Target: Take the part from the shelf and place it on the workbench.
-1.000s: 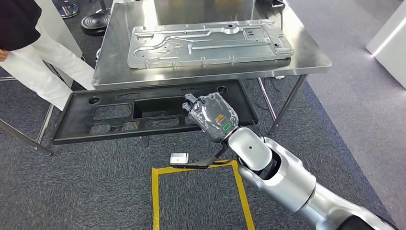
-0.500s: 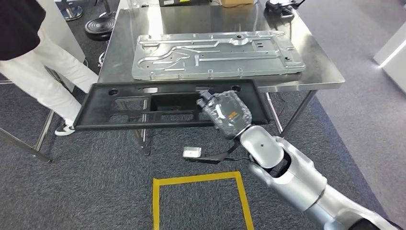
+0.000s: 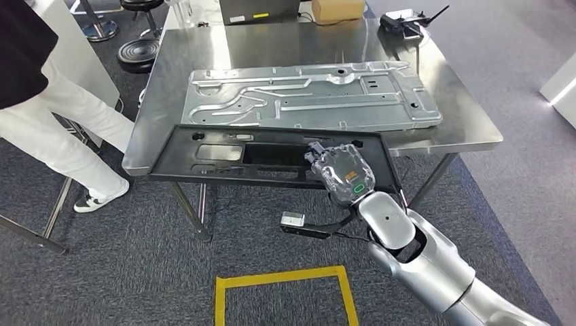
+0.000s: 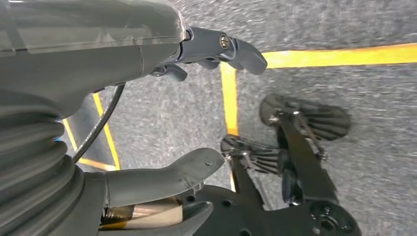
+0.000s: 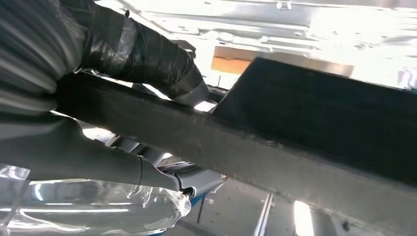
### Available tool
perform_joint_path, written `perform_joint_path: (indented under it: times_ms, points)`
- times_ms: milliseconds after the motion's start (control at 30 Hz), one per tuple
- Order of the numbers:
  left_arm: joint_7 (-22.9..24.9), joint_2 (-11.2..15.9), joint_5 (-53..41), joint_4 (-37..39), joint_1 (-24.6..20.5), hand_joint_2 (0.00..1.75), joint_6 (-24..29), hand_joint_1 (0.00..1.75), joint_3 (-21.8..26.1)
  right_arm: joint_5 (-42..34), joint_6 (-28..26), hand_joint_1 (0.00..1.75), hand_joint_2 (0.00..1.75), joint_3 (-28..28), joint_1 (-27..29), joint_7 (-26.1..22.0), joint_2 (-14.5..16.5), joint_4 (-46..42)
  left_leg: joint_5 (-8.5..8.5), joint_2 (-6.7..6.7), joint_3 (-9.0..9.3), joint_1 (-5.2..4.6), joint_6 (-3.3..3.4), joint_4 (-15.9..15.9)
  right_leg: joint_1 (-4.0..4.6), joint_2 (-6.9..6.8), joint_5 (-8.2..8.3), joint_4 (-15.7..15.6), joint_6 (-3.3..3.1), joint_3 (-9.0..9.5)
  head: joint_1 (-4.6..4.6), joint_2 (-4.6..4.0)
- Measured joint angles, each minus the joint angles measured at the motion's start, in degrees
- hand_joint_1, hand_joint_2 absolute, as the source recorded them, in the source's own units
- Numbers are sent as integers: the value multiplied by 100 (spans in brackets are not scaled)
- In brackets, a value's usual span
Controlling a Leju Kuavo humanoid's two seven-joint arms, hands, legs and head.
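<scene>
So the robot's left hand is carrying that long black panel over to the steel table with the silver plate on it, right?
Not quite: the right hand grips the black panel, as the head view shows. The rest holds: the silver plate lies on the steel table.

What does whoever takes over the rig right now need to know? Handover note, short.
Right hand: grips the black part at its near edge, towards the right end.
Left hand: holds nothing, fingers apart, hanging over the carpet with yellow tape lines.
Black part: carried flat, its far edge overlapping the front edge of the steel workbench, the rest hanging out over the floor. Whether it touches the top cannot be told.
On the bench: a large grey metal plate, just behind the black part.
A person stands at the bench's left end.
Done: part off the shelf, brought to the bench.
Left: set it fully on the top, then let go.
</scene>
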Motion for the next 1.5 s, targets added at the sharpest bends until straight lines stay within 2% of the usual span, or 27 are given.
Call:
perform_joint_path:
  times_ms: [100,167,233,300,333,367,400,467,500,567,633,667,733,800,833,867,933,1000,1067,1133,1200,1267,1300,1333,1367,1433,1500]
  points:
    - [-27,-19,5,0,-90,175,-9,0,0,20,116,175,175,-124,-108,10,-161,-162,-108,-8,170,-1,174,-28,-21,-9,36,330,92,-44,3,1]
    - [-22,-24,7,0,-124,175,-16,0,1,35,118,175,175,-176,-137,24,-259,-201,-191,-8,310,4,238,-56,-41,-18,-27,933,124,-417,3,1]
    - [-20,-28,6,0,-136,175,-20,0,-1,54,112,175,175,-196,-108,38,-347,-213,-316,-11,448,4,251,-59,-45,-21,-342,1528,155,-922,3,1]
    - [-18,-40,3,0,-130,175,-21,0,-2,72,109,175,175,-200,-56,45,-424,-213,-465,-20,627,4,245,-59,-48,-26,-582,1641,172,-1255,3,1]
    - [-16,-49,2,0,-126,175,-21,0,-3,78,109,175,175,-202,-38,46,-453,-212,-542,-24,729,4,238,-59,-48,-30,-516,1462,175,-1309,3,1]
    - [-14,-58,3,0,-122,175,-22,0,-3,84,108,175,175,-205,-29,46,-479,-211,-621,-25,828,4,225,-62,-47,-40,-274,1157,171,-1307,4,1]
    - [-12,-64,6,0,-119,175,-22,0,-4,90,107,175,175,-208,-22,46,-503,-206,-701,-25,918,-2,204,-59,-44,-56,138,793,160,-1292,4,1]
    - [-9,-69,13,0,-131,175,-23,0,-4,101,105,175,175,-214,-7,45,-534,-197,-842,-35,1027,-21,143,-83,-19,-87,748,311,92,-1258,5,0]
    - [-8,-69,15,0,-143,175,-24,0,-4,105,104,175,175,-215,5,42,-540,-196,-881,-38,1072,-32,107,-77,-14,-91,877,218,48,-1253,4,-1]
    - [-5,-69,19,0,-164,175,-26,0,-4,111,101,175,175,-220,20,36,-541,-206,-910,-32,1132,-39,39,-52,-15,-76,833,198,-50,-1170,0,-1]
    - [-5,-71,20,0,-167,175,-28,0,-4,114,101,175,175,-239,19,37,-550,-211,-916,-16,1026,-30,-4,270,-21,-72,772,176,-140,-1043,1,1]
    - [-5,-72,20,0,-170,175,-28,0,-4,115,101,175,175,-250,17,39,-554,-213,-980,-8,850,-23,-21,590,-18,-73,727,169,-175,-977,1,1]
    - [-5,-74,20,0,-173,175,-29,0,-4,118,101,175,175,-260,18,38,-556,-212,-1268,-4,364,-21,-51,1306,-1,-72,619,167,-216,-862,-1,1]
    - [0,-75,20,0,-166,175,-29,0,-4,118,101,175,175,-260,35,35,-557,-211,-1518,-5,10,-29,-48,1591,25,-60,498,166,-235,-717,-1,1]
    - [5,-75,20,0,-160,175,-29,0,-4,118,102,175,175,-260,42,33,-557,-210,-1474,-5,-45,-39,-21,1459,44,-54,433,166,-240,-632,-1,0]
    - [10,-76,20,0,-153,175,-29,0,-4,118,103,175,175,-260,46,33,-557,-210,-1286,-6,-29,-59,30,1175,67,-50,367,164,-245,-542,-1,-1]
    - [20,-58,20,2,-129,175,-28,0,-4,118,104,175,175,-260,49,33,-556,-203,-628,-27,71,-144,204,479,101,-40,242,159,-237,-401,2,-1]
    - [28,-38,20,5,-113,175,-28,0,-4,118,107,175,175,-260,60,33,-551,-197,-244,-69,164,-225,334,98,106,-12,148,152,-192,-308,1,1]
    - [32,-40,19,7,-118,175,-26,0,-4,118,109,175,175,-262,66,30,-548,-197,-244,-83,289,-226,365,-22,105,6,151,202,-135,-258,-4,1]
    - [30,-49,21,7,-123,175,-22,0,-4,117,109,175,175,-271,58,28,-548,-198,-251,-66,463,-188,383,-137,107,-6,221,498,-89,-368,2,1]
    - [28,-53,22,7,-132,175,-21,0,-4,110,112,175,175,-285,50,21,-548,-197,-313,-51,613,-156,392,-198,75,-17,137,1085,-21,-754,10,1]
    - [28,-56,18,7,-140,175,-21,0,-5,102,119,175,175,-292,68,-1,-548,-196,-427,-52,723,-129,382,-207,8,-21,-172,1583,65,-1220,12,1]
    - [28,-60,15,7,-138,175,-21,0,-7,98,123,175,175,-292,85,-14,-548,-195,-491,-59,791,-110,364,-206,-26,-26,-293,1646,109,-1372,11,1]
    - [28,-64,12,7,-135,175,-20,0,-9,96,128,175,175,-292,97,-26,-548,-194,-560,-67,871,-88,340,-204,-59,-34,-305,1557,152,-1452,12,1]
    - [35,-69,9,7,-130,175,-19,0,-13,91,132,175,175,-292,103,-35,-548,-191,-635,-75,963,-63,309,-201,-90,-45,-160,1315,190,-1453,11,1]
    - [171,-70,8,10,-111,175,16,0,-25,31,105,175,175,-296,144,-73,-548,-148,-810,-83,1131,-26,225,-170,-136,-80,488,631,233,-1371,11,1]
    - [366,-63,9,16,-86,175,55,0,-43,-47,-3,175,175,-303,253,-152,-528,-37,-957,-93,1219,-16,123,-166,-124,-106,907,264,166,-1312,17,1]
